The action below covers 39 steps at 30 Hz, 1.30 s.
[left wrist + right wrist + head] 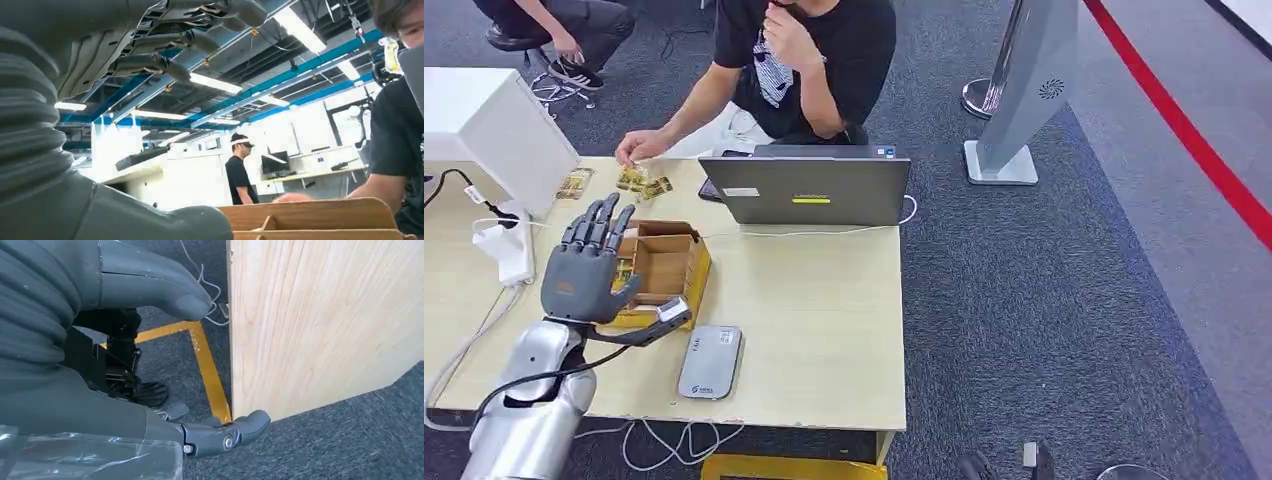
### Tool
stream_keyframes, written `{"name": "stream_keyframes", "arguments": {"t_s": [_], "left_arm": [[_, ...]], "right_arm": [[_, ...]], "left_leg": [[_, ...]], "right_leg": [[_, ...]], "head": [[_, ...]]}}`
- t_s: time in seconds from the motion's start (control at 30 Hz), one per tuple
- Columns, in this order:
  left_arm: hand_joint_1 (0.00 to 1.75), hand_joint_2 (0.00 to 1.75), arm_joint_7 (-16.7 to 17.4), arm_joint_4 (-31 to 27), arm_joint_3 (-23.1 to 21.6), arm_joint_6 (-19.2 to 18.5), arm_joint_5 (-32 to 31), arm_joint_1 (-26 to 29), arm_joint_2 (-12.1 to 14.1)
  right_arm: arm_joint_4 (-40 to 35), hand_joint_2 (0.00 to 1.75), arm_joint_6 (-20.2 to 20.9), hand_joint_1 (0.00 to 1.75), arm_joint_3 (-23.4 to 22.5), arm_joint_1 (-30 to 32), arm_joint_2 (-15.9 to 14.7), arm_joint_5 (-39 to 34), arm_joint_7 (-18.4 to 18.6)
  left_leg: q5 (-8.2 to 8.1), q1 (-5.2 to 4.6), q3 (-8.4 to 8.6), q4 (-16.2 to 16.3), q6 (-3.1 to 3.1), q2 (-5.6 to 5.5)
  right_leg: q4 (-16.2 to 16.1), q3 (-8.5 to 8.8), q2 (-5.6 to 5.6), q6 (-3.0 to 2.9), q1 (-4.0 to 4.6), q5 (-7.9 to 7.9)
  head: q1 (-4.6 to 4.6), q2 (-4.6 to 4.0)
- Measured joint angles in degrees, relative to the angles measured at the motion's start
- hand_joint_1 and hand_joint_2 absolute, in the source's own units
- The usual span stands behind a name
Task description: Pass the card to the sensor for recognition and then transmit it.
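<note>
On the pale wood-grain table (824, 300), gold-patterned cards (644, 182) lie near the far edge, under a seated person's hand (636, 146); more gold shows inside the open cardboard box (669, 265), partly hidden. Left hand (589, 265) hovers over that box, fingers (606, 222) spread and straight, holding nothing; the left wrist view shows its dark fingers (165, 62) apart above a wooden divider. Just beside the box lies a flat grey rounded sensor (711, 362), small label unreadable. Behind stands a grey open laptop (809, 190) with a yellow sticker, lid facing the robot. White power strip (512, 245) at the table's left. Right hand (125, 355) hangs beside the table edge, thumb and finger apart, empty, over grey carpet with yellow tape (207, 365).
</note>
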Motion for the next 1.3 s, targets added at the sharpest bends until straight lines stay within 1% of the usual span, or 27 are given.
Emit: {"name": "stream_keyframes", "arguments": {"t_s": [0.17,0.27,0.4,0.57,0.87,1.13,1.3], "left_arm": [[0.0,1.75,-3.6,-3.7,0.0,-0.5,2.6,3.6,0.1],[0.0,1.75,-4.3,-5.0,0.0,-0.5,2.8,6.2,0.4],[0.0,1.75,-4.7,-6.4,0.0,-0.2,2.0,9.5,1.5],[0.0,1.75,-3.1,-6.5,0.1,0.4,1.5,14.0,3.1],[0.0,1.75,-2.5,-0.7,1.4,1.8,0.2,14.5,4.4],[0.0,1.75,-2.4,1.3,1.5,1.8,0.0,14.3,4.5],[0.0,1.75,-1.4,4.2,1.5,2.1,-1.6,12.6,4.4]], "right_arm": [[0.0,1.75,0.1,0.0,-0.6,0.1,0.0,-0.5,-0.5],[0.0,1.75,0.1,0.0,-0.8,0.1,0.0,-0.5,-0.6],[0.0,1.75,0.2,0.0,-1.3,0.2,0.0,-0.8,-0.9],[0.0,1.75,0.5,0.0,-1.9,0.5,0.0,-1.0,-1.2],[0.0,1.75,0.6,0.0,-2.0,0.5,0.0,-0.2,-1.2],[0.0,1.75,0.7,0.0,-2.0,0.5,0.0,-0.2,-1.2],[0.0,1.75,0.9,0.0,-2.0,0.5,0.0,0.0,-1.2]], "left_leg": [[-0.01,0.0,0.0,0.0,0.0,0.03],[-0.01,0.0,-0.04,0.0,0.0,0.03],[-0.02,0.0,-0.04,0.0,-0.02,0.07],[-0.03,0.0,-0.08,0.0,-0.02,0.08],[-0.02,0.0,-0.09,0.0,-0.02,0.05],[-0.02,0.0,-0.1,0.0,-0.02,0.04],[-0.02,0.01,-0.09,0.0,-0.02,0.04]], "right_leg": [[0.0,-0.01,0.05,0.0,0.0,0.0],[0.0,-0.08,0.04,0.0,0.0,-0.01],[0.0,-0.08,0.06,-0.01,0.0,-0.01],[0.0,-0.12,0.06,-0.02,0.0,-0.02],[0.0,-0.1,0.03,-0.01,0.0,-0.02],[0.0,-0.12,0.03,-0.02,0.0,-0.02],[0.0,-0.12,0.03,-0.01,0.0,-0.02]], "head": [[0.02,-0.02],[0.02,0.0],[0.02,-0.02],[0.02,0.0],[0.02,-0.02],[0.02,0.0],[0.02,-0.02]]}}
